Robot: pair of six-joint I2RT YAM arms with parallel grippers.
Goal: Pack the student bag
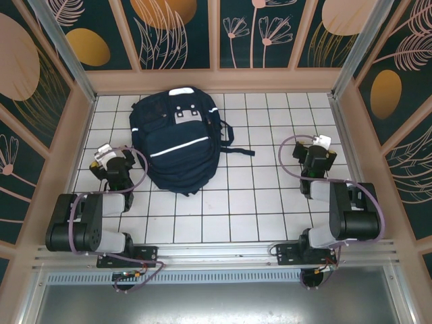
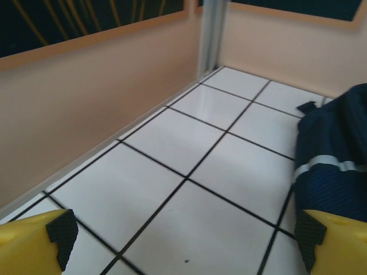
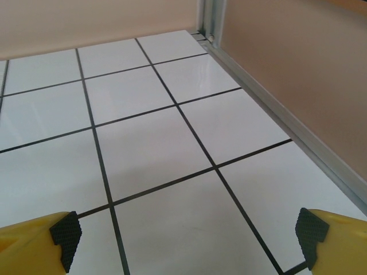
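the student bag [image 1: 177,138] lies flat on the tiled table [image 1: 256,202], left of centre, its long axis running near to far with the handle end farthest. the left gripper [image 1: 108,158] sits just beside its left flank, jaws spread wide and empty, the bag to its right. the right gripper [image 1: 317,150], equally wide and empty, is well apart on the other side, so the left gripper looks nearer.

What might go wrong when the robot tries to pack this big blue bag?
The student bag lies flat and looks closed, so the fabric may slip instead of opening. Its loose strap trails toward the right gripper and might snag. The left gripper sits close beside the bag and could shove it sideways.
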